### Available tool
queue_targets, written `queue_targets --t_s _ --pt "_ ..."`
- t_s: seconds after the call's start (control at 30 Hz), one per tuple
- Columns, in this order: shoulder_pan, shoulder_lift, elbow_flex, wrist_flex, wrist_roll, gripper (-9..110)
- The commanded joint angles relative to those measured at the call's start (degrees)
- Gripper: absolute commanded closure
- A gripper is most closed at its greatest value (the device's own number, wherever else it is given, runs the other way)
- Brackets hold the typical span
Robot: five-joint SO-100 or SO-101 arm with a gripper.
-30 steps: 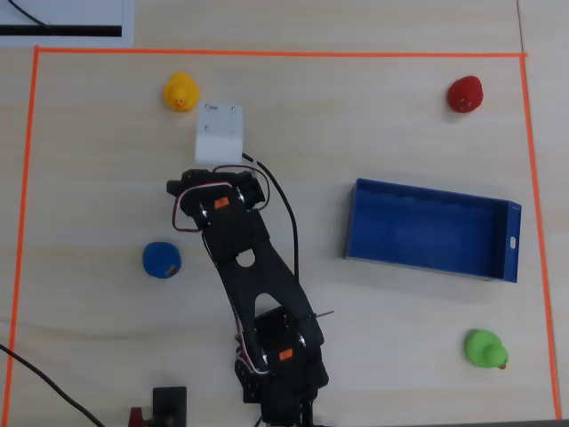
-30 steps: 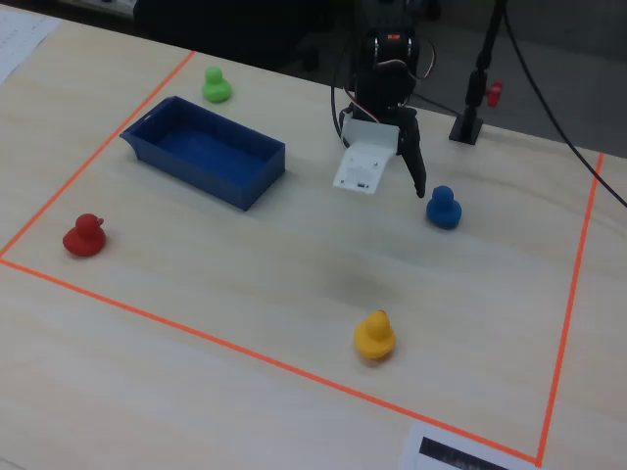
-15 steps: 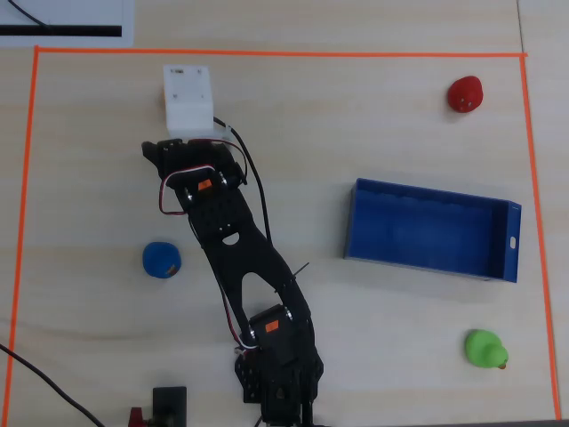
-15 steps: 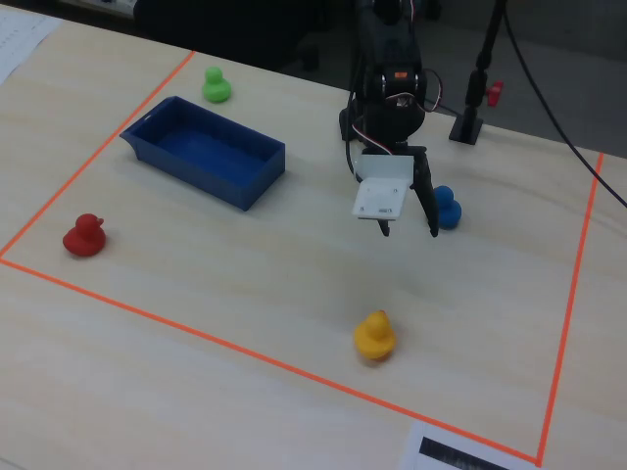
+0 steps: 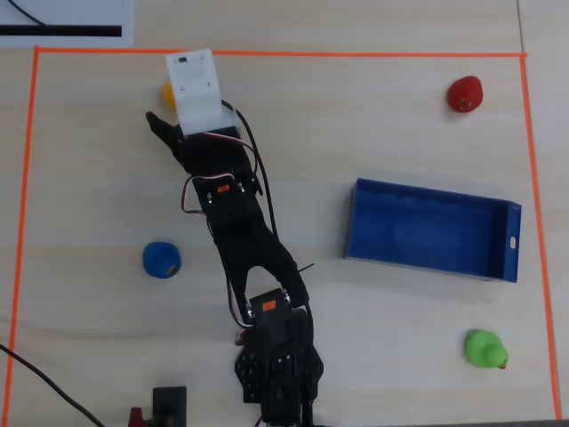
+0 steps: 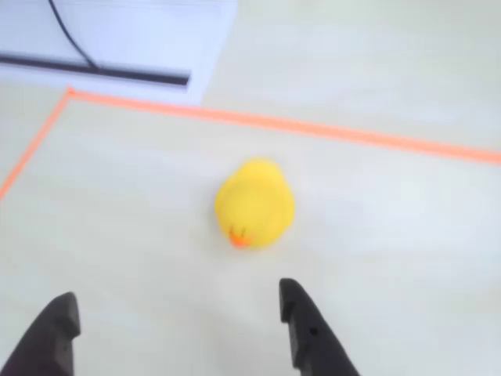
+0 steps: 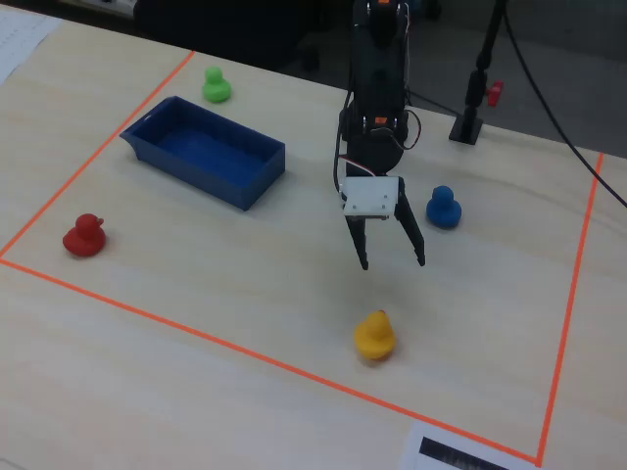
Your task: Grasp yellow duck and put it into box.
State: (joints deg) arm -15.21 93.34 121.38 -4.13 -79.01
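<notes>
The yellow duck (image 6: 254,204) stands on the table with its orange beak toward the wrist camera, just inside the orange tape line. My gripper (image 6: 178,296) is open and empty, its two dark fingertips set wide and just short of the duck. In the fixed view the gripper (image 7: 393,262) points forward and slantingly down, a little behind the yellow duck (image 7: 375,335). Overhead, the white camera housing covers most of the yellow duck (image 5: 166,92), and only one finger (image 5: 160,129) shows. The blue box (image 5: 427,227) lies empty far to the right, also seen as the box (image 7: 206,152) at the fixed view's left.
A blue duck (image 7: 443,209) sits close beside the arm, the same blue duck (image 5: 162,260) lying left of it overhead. A red duck (image 5: 465,93) and a green duck (image 5: 485,349) stand near the box. Orange tape (image 5: 284,54) frames the work area. A black stand (image 7: 470,122) rises behind the arm.
The arm has stretched out toward the yellow duck. The gripper swung from beside the blue duck to just short of the yellow one and now points more forward than down, with both fingers spread.
</notes>
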Motion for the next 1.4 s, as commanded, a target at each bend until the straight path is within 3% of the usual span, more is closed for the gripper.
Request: queue_targets --t_s 0.0,0.1,0.33,1.37 --pt "1.14 0.53 -0.18 -5.45 -0.35 66" --pt "0.79 -0.97 2.64 -13.8 -1.14 66" --pt "-1.93 -2.99 6.06 -13.97 0.7 67" --pt "-1.76 -21.36 -16.0 -10.28 11.78 67"
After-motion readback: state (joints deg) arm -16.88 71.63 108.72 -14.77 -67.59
